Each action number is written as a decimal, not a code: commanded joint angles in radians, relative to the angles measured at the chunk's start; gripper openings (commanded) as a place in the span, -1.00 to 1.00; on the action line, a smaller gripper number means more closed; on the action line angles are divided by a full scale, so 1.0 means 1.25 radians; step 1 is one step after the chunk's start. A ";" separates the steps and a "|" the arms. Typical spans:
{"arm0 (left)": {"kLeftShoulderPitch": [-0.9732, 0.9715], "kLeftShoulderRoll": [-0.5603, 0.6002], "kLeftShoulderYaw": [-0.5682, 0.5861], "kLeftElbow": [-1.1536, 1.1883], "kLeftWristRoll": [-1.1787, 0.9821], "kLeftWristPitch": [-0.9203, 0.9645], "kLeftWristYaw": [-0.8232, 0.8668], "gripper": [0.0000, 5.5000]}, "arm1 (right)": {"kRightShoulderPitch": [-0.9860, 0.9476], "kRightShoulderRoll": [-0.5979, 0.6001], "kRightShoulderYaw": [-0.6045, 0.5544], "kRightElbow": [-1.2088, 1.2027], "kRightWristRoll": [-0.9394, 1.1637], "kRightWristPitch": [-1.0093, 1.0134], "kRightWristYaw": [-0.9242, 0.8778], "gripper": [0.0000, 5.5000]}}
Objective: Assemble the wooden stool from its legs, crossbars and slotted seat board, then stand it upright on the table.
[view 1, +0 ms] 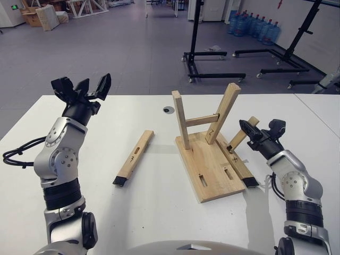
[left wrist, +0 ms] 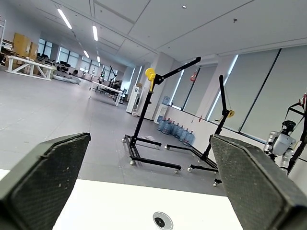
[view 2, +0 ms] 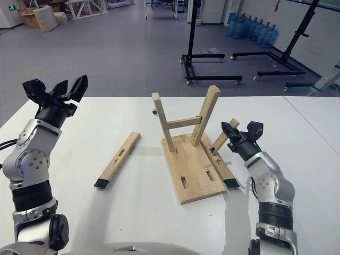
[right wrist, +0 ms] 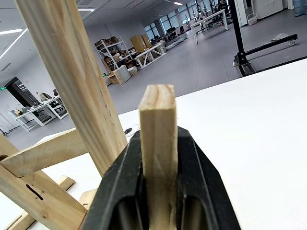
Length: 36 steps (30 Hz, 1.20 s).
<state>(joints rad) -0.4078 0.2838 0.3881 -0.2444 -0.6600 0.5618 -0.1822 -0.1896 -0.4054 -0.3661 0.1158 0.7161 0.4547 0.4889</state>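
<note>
Right gripper (view 1: 258, 130): clamped narrow on the upper end of a bar (view 1: 240, 137), wood flush between both fingers (right wrist: 192, 163). Just past the seat's (view 1: 215, 188) right edge, toward its far half.

Bar: tilted, long axis rising from low by the seat's right edge, up and rightward into the claw. Lower end down partway along a leg (view 1: 239, 163) lying flat along the seat's right edge. Joined there or only touching: cannot tell.

Lying leg: long axis parallel to the seat's long side, black foot (view 1: 251, 182) toward the robot, at the seat's near right corner.

Seat: flat on the table (view 1: 149, 212), long axis running away from the robot and slanting left, slots facing up.

On the seat's far end: two legs (view 1: 180, 119) standing up from it, splaying apart toward their tops, tied by a crossbar (view 1: 202, 120) set roughly level between them.

Left of the seat, apart from it: a loose leg (view 1: 135, 158) flat on the table, black foot nearest the robot, long axis pointing away and slightly toward the seat.

Left gripper (view 1: 84, 87): well left of the seat and raised above the table, fingers (left wrist: 48, 177) spread wide, holding nothing, tips aimed up and away from the robot.
</note>
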 commanded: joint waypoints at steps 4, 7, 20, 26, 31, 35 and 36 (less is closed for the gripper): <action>0.001 0.001 -0.006 0.005 0.004 -0.009 0.006 0.66 | -0.021 0.008 -0.013 0.037 -0.016 -0.019 0.008 -0.86; 0.005 0.000 -0.009 0.006 0.006 -0.012 0.003 0.66 | -0.025 0.011 -0.010 0.059 -0.027 -0.032 0.013 -0.86; 0.019 0.001 -0.030 -0.002 0.013 -0.025 -0.003 0.66 | -0.035 0.017 0.002 0.100 -0.068 -0.063 0.040 -0.86; 0.024 0.005 -0.039 -0.004 0.018 -0.028 -0.006 0.66 | -0.016 0.016 0.005 0.090 -0.082 -0.065 0.044 -0.86; 0.024 0.007 -0.042 -0.006 0.024 -0.030 -0.007 0.66 | 0.002 0.012 0.012 0.090 -0.103 -0.082 0.047 -0.86; 0.026 0.007 -0.042 -0.008 0.027 -0.032 -0.007 0.66 | 0.014 0.010 0.011 0.084 -0.110 -0.086 0.050 -0.86; 0.026 0.007 -0.042 -0.008 0.028 -0.032 -0.007 0.66 | 0.015 0.010 0.012 0.084 -0.111 -0.086 0.051 -0.86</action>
<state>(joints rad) -0.3854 0.2838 0.3453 -0.2488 -0.6325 0.5249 -0.1902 -0.1988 -0.3846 -0.3561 0.2162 0.6051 0.3339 0.5595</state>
